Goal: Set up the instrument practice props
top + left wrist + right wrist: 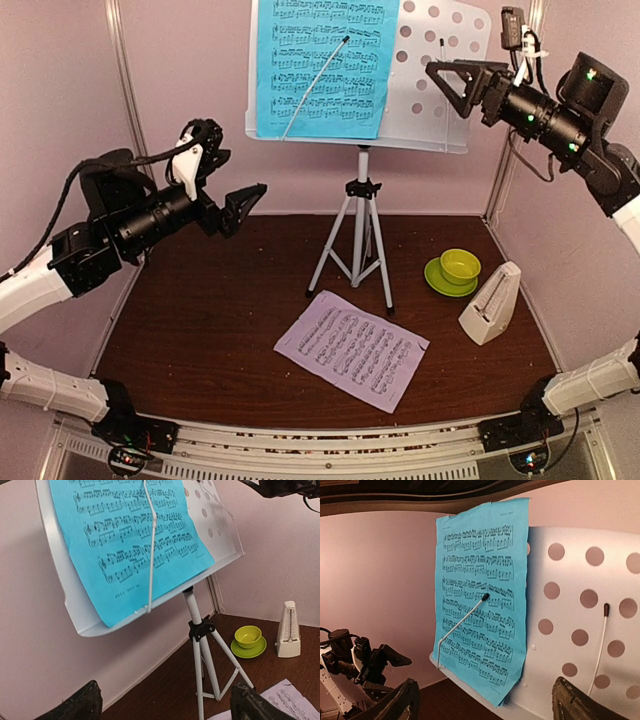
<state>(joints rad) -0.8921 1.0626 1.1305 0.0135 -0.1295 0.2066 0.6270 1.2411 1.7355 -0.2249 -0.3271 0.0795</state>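
Observation:
The pale perforated music-stand desk (440, 90) stands on white tripod legs (358, 240) at the back of the table. A cyan music sheet (325, 65) rests on the desk's left half under a thin wire arm (151, 545). The lilac music sheet (352, 348) lies flat on the table in front of the tripod. A cream pyramid metronome (492, 305) stands upright at the right. My left gripper (232, 165) hovers left of the stand, open and empty. My right gripper (440, 82) is open and empty beside the desk's right half.
A lime-green cup and saucer (455, 270) sit between the tripod and the metronome. Pink walls close in the back and both sides. A second wire arm (600, 645) lies against the desk's bare right half. The dark wooden tabletop (200, 320) spreads left of the lilac sheet.

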